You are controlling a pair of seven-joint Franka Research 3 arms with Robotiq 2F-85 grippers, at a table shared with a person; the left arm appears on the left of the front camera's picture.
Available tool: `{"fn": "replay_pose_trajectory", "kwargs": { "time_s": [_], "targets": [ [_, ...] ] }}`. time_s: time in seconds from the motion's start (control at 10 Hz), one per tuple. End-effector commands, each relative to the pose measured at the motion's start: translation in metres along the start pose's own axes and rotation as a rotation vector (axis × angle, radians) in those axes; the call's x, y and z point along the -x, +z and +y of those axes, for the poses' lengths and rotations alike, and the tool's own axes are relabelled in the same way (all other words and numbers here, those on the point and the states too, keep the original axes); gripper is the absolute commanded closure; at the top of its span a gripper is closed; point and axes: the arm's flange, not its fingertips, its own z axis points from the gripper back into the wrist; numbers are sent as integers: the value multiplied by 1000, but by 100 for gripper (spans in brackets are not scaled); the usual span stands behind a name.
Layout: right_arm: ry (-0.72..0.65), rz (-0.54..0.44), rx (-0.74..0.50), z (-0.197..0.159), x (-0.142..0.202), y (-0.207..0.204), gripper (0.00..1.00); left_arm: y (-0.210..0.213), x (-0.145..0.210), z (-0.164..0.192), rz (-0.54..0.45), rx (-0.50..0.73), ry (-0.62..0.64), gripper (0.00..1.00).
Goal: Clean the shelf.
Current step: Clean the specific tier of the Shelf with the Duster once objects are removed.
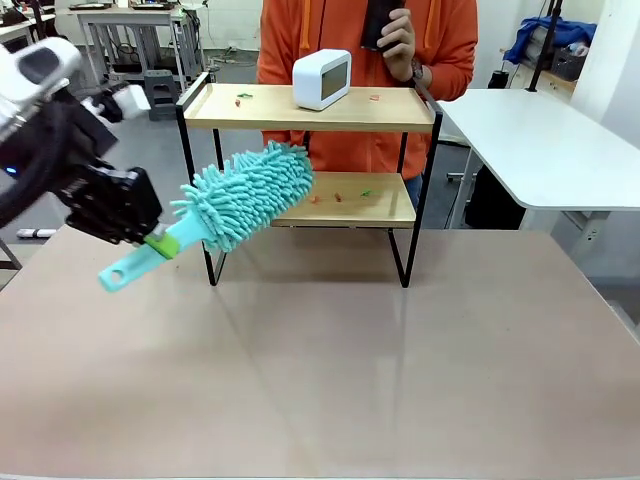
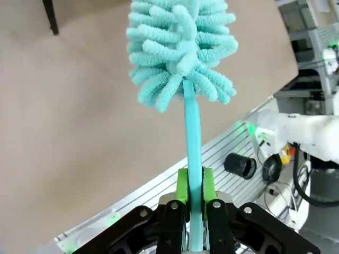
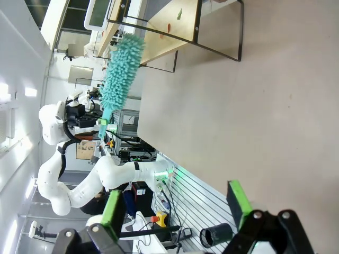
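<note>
The shelf (image 1: 310, 110) stands at the table's far side, a two-tier rack of light wooden boards in a black frame; the right wrist view has the shelf (image 3: 159, 37) at the top. Small red and green bits lie on both boards. My left gripper (image 1: 158, 243) is shut on the handle of a teal fluffy duster (image 1: 245, 195), whose head reaches the left end of the lower board. In the left wrist view the green pads (image 2: 181, 188) clamp the duster's handle (image 2: 192, 132). My right gripper (image 3: 175, 203) stands open over the table with nothing between its fingers.
A white clock-like box (image 1: 321, 79) sits on the top board. A person in an orange top (image 1: 360, 40) stands behind the shelf holding a dark object. A second white table (image 1: 545, 140) lies at the right. The brown tabletop (image 1: 330, 360) spreads in front.
</note>
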Motion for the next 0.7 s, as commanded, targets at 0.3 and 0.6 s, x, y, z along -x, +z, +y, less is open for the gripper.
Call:
{"fn": "replay_pose_trajectory", "kwargs": {
  "time_s": [0.3, 0.6],
  "targets": [
    [28, -12, -17, 1, -2, -1, 0, -34, -58, -6, -143, -111, 168, 88],
    [28, -12, -17, 1, -2, -1, 0, -57, -74, -4, -112, -172, 203, 88]
  ]
}}
